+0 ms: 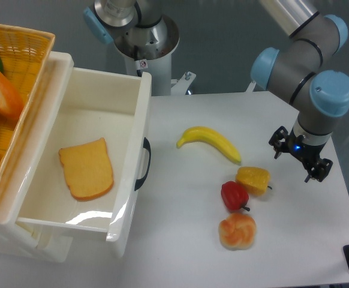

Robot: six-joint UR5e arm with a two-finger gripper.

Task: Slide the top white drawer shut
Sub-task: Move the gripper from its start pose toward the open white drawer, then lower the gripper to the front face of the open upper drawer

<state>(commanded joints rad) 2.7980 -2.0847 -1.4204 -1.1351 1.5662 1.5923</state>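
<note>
white top drawer (140, 114) stands open; end effector (298, 157) hangs well apart.

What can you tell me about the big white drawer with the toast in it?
The top white drawer is a deep, shiny white box that looks like plastic. It is pulled wide open from the cabinet. A black curved handle sits on its front wall, facing the table. One slice of toast lies flat on its floor. A yellow wicker basket rests on the cabinet beside its back end. The end effector is far away, not touching it.
</note>
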